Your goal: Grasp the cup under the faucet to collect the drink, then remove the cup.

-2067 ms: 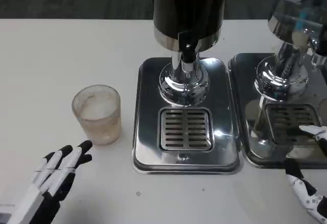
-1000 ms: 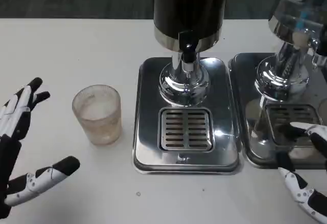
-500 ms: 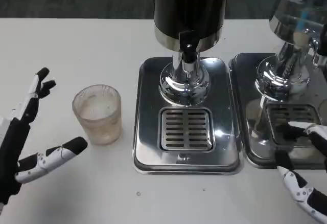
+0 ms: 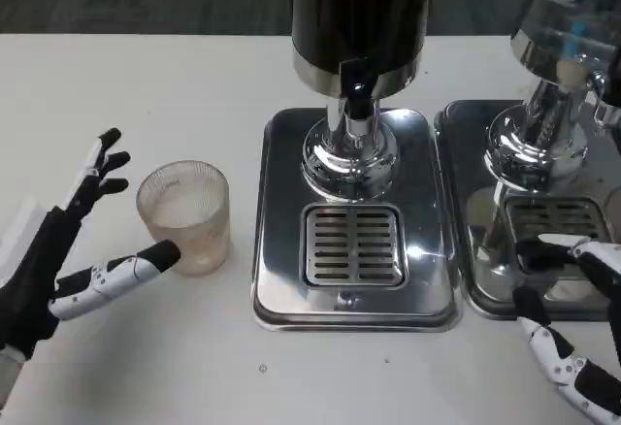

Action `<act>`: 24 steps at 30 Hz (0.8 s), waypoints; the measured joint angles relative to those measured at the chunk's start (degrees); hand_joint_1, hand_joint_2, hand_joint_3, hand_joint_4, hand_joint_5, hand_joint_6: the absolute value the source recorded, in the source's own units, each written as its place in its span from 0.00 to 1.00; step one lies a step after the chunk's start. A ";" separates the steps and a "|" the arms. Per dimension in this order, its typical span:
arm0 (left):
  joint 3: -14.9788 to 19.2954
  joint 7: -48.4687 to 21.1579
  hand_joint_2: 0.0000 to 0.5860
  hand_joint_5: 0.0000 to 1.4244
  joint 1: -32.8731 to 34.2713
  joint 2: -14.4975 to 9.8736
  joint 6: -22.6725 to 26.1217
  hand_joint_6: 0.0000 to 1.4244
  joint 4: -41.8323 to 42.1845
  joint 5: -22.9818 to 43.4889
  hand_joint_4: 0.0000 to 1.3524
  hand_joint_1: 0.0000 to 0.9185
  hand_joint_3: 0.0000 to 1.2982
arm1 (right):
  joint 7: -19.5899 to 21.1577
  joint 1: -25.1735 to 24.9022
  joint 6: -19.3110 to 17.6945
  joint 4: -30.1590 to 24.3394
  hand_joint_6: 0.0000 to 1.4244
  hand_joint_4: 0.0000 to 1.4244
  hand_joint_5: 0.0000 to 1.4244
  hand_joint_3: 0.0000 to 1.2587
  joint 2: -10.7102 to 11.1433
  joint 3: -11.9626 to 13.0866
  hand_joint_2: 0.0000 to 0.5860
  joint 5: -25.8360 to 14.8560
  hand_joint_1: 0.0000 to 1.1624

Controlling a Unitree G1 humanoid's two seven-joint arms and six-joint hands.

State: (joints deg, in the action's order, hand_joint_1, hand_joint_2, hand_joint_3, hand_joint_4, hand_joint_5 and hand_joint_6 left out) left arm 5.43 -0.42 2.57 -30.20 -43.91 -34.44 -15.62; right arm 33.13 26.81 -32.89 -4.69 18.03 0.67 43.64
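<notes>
The left robot hand (image 4: 68, 260) is spread wide just beside the ribbed translucent plastic cup (image 4: 184, 216), which stands on the white surface (image 4: 146, 85) left of the chrome drip tray (image 4: 354, 221). The right robot hand (image 4: 572, 318) is spread, empty, near the second tray (image 4: 466, 202).

Spread left robot hand (image 4: 58, 260) flanks the cup (image 4: 184, 216).

The dark dispenser (image 4: 361, 17) is cut off at the top edge; the right hand (image 4: 572, 318) and second dispenser (image 4: 572, 66) run past the right edge.
</notes>
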 measured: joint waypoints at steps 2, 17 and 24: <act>-0.23 -0.98 0.04 0.14 1.26 -0.02 -0.01 0.11 -1.43 0.81 0.02 0.23 0.00 | 0.06 0.06 0.00 0.00 0.35 0.39 0.33 0.41 -0.01 -0.01 0.72 0.02 0.38; -4.25 -8.22 0.03 0.14 9.71 -0.06 -0.58 0.12 -12.58 3.83 0.02 0.24 0.00 | 0.35 1.45 0.02 -0.70 0.35 0.39 0.33 0.41 -0.35 -0.04 0.72 0.14 0.38; -5.66 -9.26 0.04 0.14 12.52 -0.07 -1.00 0.11 -16.65 3.77 0.01 0.25 0.00 | 0.41 2.41 0.06 -2.06 0.35 0.39 0.34 0.41 -0.55 0.10 0.72 0.37 0.38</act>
State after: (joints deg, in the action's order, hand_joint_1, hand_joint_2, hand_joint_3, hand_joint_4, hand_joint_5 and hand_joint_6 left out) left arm -0.23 -9.67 15.08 -30.27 -44.91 -51.10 -11.85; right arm 33.54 29.22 -32.83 -6.76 17.48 0.78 44.01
